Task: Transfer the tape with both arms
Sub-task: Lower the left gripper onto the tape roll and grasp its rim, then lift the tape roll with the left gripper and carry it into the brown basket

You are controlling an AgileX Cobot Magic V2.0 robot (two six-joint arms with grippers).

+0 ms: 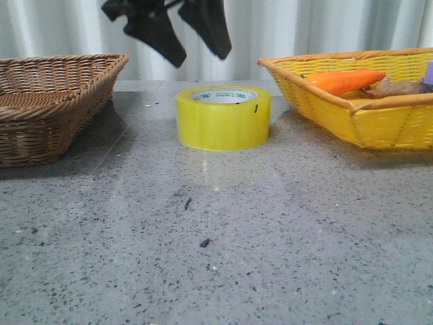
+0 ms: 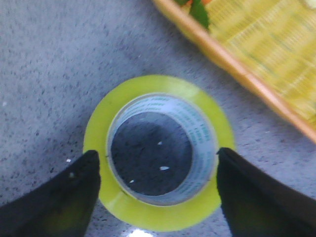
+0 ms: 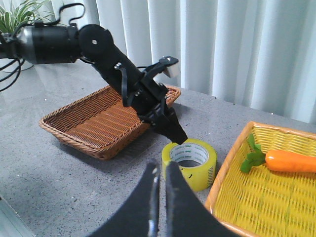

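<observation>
The tape [image 1: 223, 122], a wide yellow roll with a white printed core, lies flat on the grey table between two baskets. My left gripper [image 1: 201, 59] hangs open above it, clear of the roll. In the left wrist view the tape [image 2: 148, 84] lies straight below, and the left gripper [image 2: 158, 155] has one black finger over each side of its rim. In the right wrist view the right gripper [image 3: 162, 168] is shut and empty, well above the table and short of the tape [image 3: 195, 173]. The left gripper [image 3: 175, 136] shows there just over the roll. The right gripper is out of the front view.
A brown wicker basket [image 1: 47, 101] stands left of the tape. A yellow basket [image 1: 379, 115] stands right of it, close to the roll, holding an orange carrot-shaped object [image 1: 345, 80] and other items. A curtain hangs behind the table.
</observation>
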